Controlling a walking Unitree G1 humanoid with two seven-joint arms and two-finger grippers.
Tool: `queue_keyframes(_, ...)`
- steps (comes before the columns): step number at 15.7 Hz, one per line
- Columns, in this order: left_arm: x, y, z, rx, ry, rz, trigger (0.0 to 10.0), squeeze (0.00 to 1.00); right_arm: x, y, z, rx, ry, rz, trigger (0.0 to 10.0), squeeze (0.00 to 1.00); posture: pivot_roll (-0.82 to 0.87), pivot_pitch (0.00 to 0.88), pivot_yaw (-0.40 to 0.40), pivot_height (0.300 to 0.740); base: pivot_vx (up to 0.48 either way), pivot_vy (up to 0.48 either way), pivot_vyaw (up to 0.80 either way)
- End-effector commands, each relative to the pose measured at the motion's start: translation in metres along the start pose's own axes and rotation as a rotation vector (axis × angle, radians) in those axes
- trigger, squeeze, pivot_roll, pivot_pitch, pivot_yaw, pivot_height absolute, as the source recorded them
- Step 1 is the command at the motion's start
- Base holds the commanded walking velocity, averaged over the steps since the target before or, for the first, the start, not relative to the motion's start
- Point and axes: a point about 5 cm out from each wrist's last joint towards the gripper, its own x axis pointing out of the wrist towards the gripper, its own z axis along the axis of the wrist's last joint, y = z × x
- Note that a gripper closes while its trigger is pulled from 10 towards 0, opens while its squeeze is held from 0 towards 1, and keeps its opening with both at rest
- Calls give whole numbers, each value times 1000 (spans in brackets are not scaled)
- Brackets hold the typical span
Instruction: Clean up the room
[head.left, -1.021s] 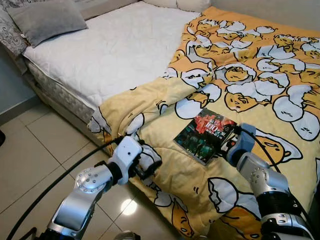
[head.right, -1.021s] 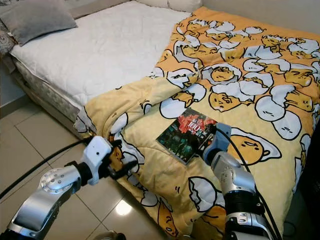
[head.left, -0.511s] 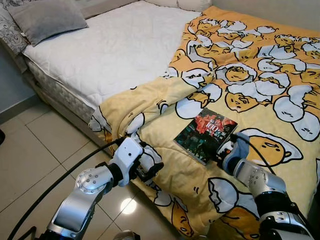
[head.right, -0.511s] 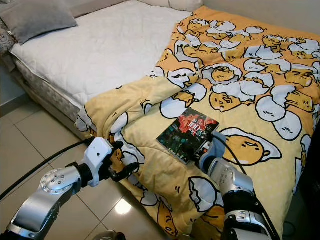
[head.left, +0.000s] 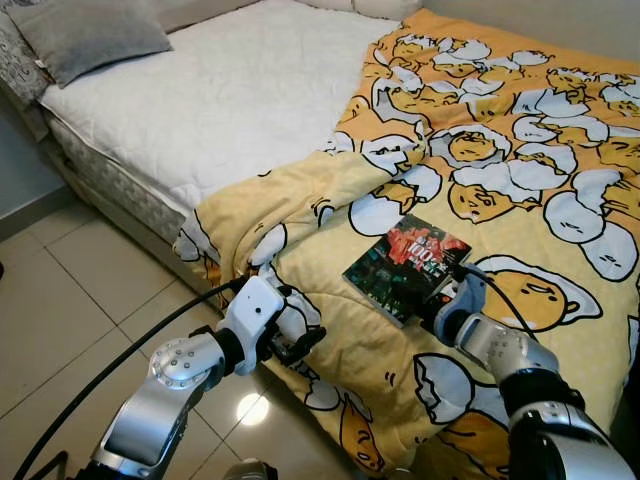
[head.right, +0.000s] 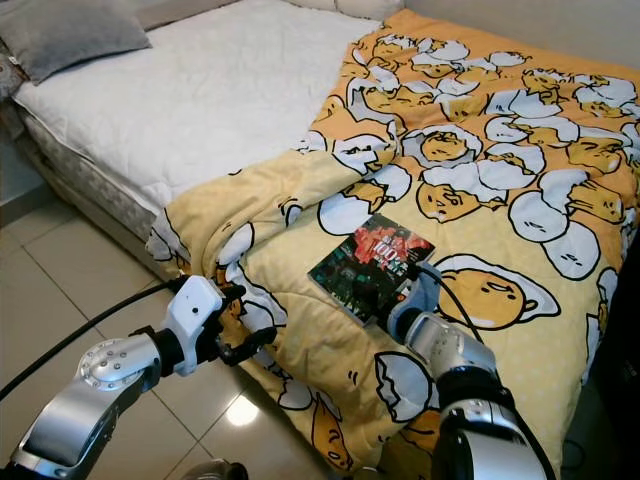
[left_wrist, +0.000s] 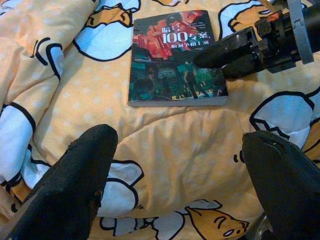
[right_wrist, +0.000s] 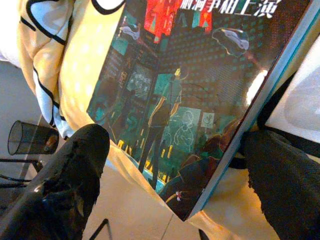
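The left gripper (head.left: 300, 342) is held spread at the bed's near edge, the right gripper (left_wrist: 212, 56) is spread about the corner of the book (head.left: 405, 266), which lies on the yellow quilt (head.left: 520, 130).

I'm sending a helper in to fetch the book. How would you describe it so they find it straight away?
Go to the bed and the yellow quilt printed with cartoon eggs that covers its right side. The book lies flat on the quilt near the bed's near edge, with the right gripper at its corner. It is the one dark, glossy thing there, with red and teal cover art.
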Motion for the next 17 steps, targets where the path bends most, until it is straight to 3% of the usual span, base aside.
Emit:
queue_keyframes(1, -4, -1, 0, 2, 7, -10, 10000, 706, 4, 2, -6, 19, 2, 4, 10000, 0, 63, 78, 19, 740, 0, 0, 0)
queue_keyframes(4, -6, -1, 0, 6, 9, -23, 10000, 706, 6, -3, -12, 55, -28, -38, 10000, 0, 70, 81, 24, 740, 0, 0, 0)
queue_keyframes(7, -9, -2, 0, 6, 11, -47, 10000, 706, 6, -14, -21, 30, -53, -123, 10000, 0, 74, 82, 28, 740, 0, 0, 0)
queue_keyframes(8, -11, -2, -1, 7, 13, -52, 10000, 706, 7, -13, -20, 87, -84, -99, 10000, 0, 82, 85, 30, 740, 0, 0, 0)
queue_keyframes(9, -13, -2, -1, 9, 17, -58, 10000, 706, 9, -4, -14, 203, -151, -15, 10000, 0, 83, 86, 31, 740, 0, 0, 0)
queue_keyframes(11, -14, -2, -1, 11, 20, -66, 10000, 706, 10, 6, -2, 301, -226, 92, 10000, 0, 85, 88, 32, 740, 0, 0, 0)
queue_keyframes(16, -15, -2, -1, 13, 23, -72, 10000, 706, 10, 11, 6, 385, -287, 140, 10000, 0, 92, 93, 34, 740, 0, 0, 0)
queue_keyframes(17, -17, -1, 0, 14, 27, -73, 10000, 706, 12, 10, 4, 449, -301, 116, 7804, 0, 108, 103, 36, 740, 0, 0, 0)
